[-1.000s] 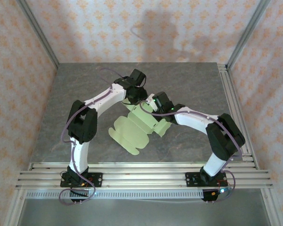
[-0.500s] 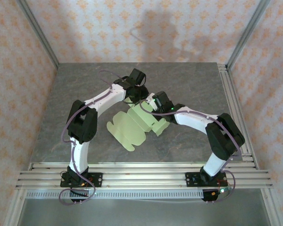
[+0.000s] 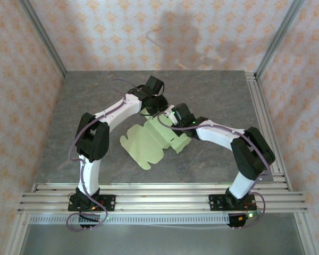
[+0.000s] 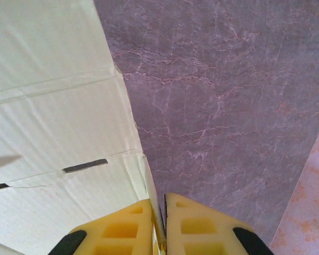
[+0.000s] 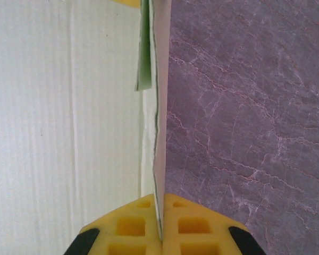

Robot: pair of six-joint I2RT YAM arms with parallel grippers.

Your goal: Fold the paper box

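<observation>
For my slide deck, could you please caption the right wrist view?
Right gripper pinching the edge of the pale green paper box, with the marbled grey table beyond.

Matching pair, alike in build and colour. Smooth white shells on the long links of the left arm [image 3: 114, 110] and the right arm [image 3: 219, 136], broken by chunky black joint housings [image 3: 93, 139] at elbow and wrist. Thin purple cable [image 3: 73, 151] looped loosely outside each arm, running from foot to wrist. Squat black bases [image 3: 88, 202] with small coloured wiring at the foot. Tiny green light [image 3: 194, 123] near the right wrist. Up close from the wrist cameras: left gripper [image 4: 159, 202] and right gripper [image 5: 160, 197] fitted with bright yellow fingers [image 4: 121, 231], moulded with square recesses, narrowing to blunt wedges, black caps at the outer lower corners.
</observation>
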